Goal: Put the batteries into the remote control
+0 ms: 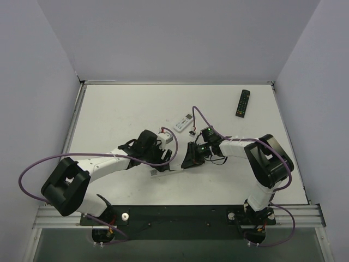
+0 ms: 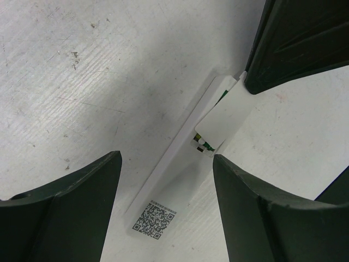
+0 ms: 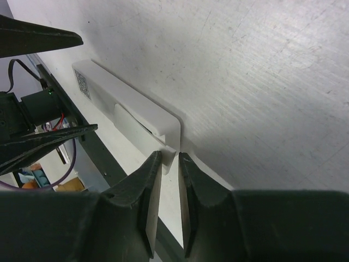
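Between my two tools on the worktop [image 1: 109, 109] lies the remote control [image 2: 169, 185], its back cover [image 2: 223, 117] half slid. My left tool [image 2: 166, 162] hangs wide open astride it. My right tool [image 3: 170, 158] is nearly closed at its end, can't tell if it's actually pinching tbh. The wider white remote [image 1: 182, 123] and the black remote [image 1: 242, 102] sit well behind.

The black two-finger left gripper [image 2: 164, 164] is hovering with jaws spread wide, while the black right gripper [image 3: 170, 159] is reaching low, jaws nearly together.
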